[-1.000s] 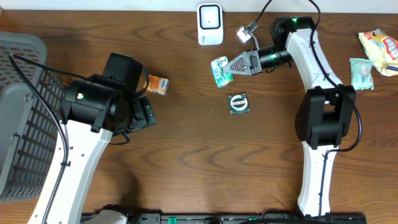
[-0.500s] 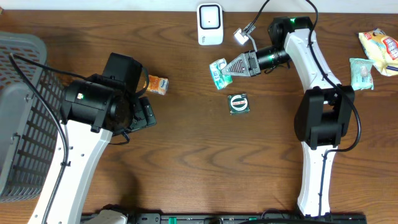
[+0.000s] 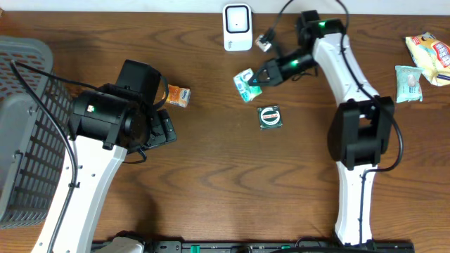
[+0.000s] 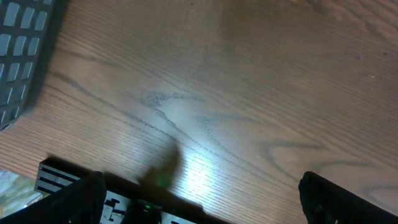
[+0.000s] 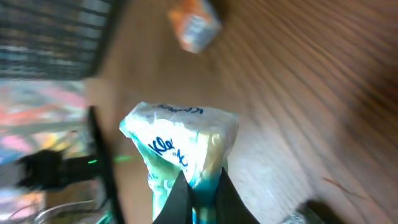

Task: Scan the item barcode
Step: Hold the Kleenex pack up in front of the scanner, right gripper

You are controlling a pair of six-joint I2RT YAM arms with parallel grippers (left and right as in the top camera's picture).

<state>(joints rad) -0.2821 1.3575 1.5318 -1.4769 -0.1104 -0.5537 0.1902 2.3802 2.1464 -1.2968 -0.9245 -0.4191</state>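
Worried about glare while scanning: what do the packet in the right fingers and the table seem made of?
Packet: probably thin plastic film, white and green, slightly glossy; it crumples where the right fingers pinch it. Table: wood or wood-look laminate, dark brown, semi-gloss; visible grain, and a light reflection in the left wrist view.
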